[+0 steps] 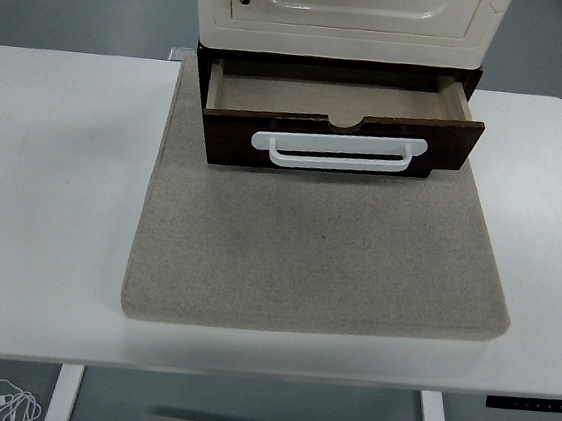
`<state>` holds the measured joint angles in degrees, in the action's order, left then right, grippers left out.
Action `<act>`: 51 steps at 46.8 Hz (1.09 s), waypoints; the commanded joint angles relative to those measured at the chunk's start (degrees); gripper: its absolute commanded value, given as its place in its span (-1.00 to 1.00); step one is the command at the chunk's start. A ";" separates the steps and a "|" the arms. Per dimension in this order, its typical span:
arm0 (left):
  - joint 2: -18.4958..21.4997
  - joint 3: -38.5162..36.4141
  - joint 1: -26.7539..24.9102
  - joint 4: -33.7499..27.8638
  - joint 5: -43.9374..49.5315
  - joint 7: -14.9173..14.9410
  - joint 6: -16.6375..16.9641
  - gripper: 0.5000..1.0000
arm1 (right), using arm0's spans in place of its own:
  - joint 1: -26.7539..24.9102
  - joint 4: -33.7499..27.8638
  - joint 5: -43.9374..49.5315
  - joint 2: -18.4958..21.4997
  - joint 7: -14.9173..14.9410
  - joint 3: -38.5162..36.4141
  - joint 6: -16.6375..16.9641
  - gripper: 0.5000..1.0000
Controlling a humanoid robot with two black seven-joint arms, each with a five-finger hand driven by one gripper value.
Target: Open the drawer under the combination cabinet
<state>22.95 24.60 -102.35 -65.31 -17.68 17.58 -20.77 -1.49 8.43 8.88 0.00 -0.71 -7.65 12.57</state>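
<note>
A cream combination cabinet stands at the back of the table on a dark brown base. Its drawer is pulled out toward me, showing an empty light-brown inside. A white bar handle runs across the dark drawer front. Neither of my hands shows in the head view.
A grey felt mat lies under the cabinet and spreads toward the near edge. The white table extends on both sides of the mat. Cables lie on the floor at the bottom left.
</note>
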 commanded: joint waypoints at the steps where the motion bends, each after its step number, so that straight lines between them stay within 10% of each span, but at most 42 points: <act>1: -0.01 3.87 0.13 2.20 0.19 -2.54 0.81 1.00 | 0.00 0.01 0.00 0.00 0.00 0.00 0.00 0.70; 18: 0.34 17.58 -0.04 18.54 0.63 -12.21 0.99 1.00 | 0.00 0.01 0.00 0.00 0.00 0.00 0.00 0.70; 51: 2.45 21.19 7.25 46.23 12.67 -13.54 1.43 1.00 | 0.00 0.01 0.00 0.00 0.00 0.00 0.00 0.70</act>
<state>25.42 45.52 -96.77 -20.15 -5.19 4.05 -19.41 -1.50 8.44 8.88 0.00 -0.71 -7.65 12.57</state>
